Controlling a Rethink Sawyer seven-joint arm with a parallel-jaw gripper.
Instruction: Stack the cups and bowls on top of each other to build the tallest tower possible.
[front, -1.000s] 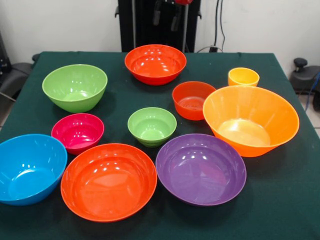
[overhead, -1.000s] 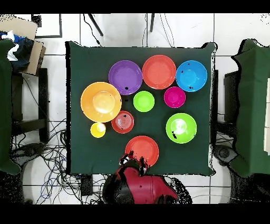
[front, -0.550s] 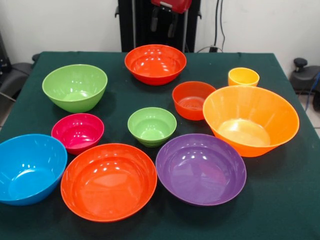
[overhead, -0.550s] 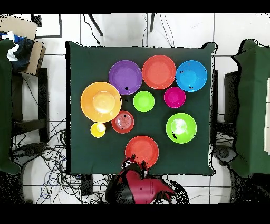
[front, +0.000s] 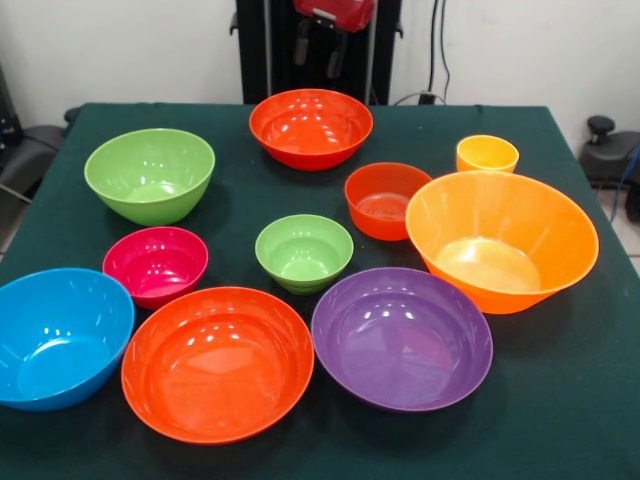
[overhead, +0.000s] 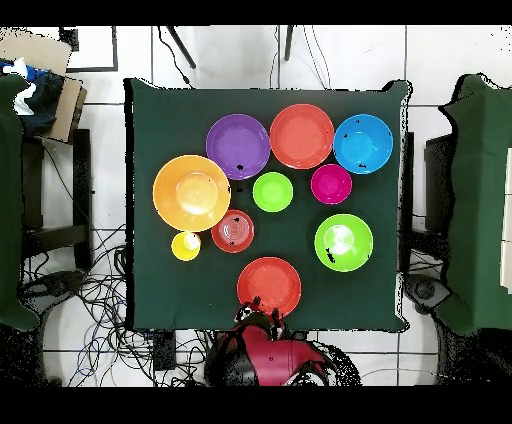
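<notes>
Since not yet stacked anywhere, judged to be the very start: every piece standing alone, mouth up, on the green tabletop (front: 565, 400). Noted gripper (front: 320, 48) raised high at the robot's edge of the tabletop, two dark fingers (front: 300, 46) hanging apart with nothing between them, so open and empty; seen from overhead as a dark cluster (overhead: 258, 317) just off the rim of the nearest bowl. Key relation: wide red-orange bowl (front: 311, 128) lying almost straight below and slightly out from the gripper, nearest of all by a clear margin, rim free on every side. Round, so no long axis to line up with; only a choice of rim point. Further out, in the front view: small red-orange bowl (front: 387, 200) beside the yellow cup (front: 487, 154), both close to the large orange bowl (front: 501, 240); medium lime green bowl (front: 150, 175) on the opposite side; small lime green bowl (front: 304, 253) and magenta bowl (front: 156, 265) mid-table; blue bowl (front: 60, 335), second wide red-orange bowl (front: 217, 362) and purple bowl (front: 402, 338) along the edge farthest from the robot. Judged next need: short descent onto the near bowl's rim, or a longer reach outward for a wide base piece. Possible risk: glossy thin rims slipping in a pinch.
</notes>
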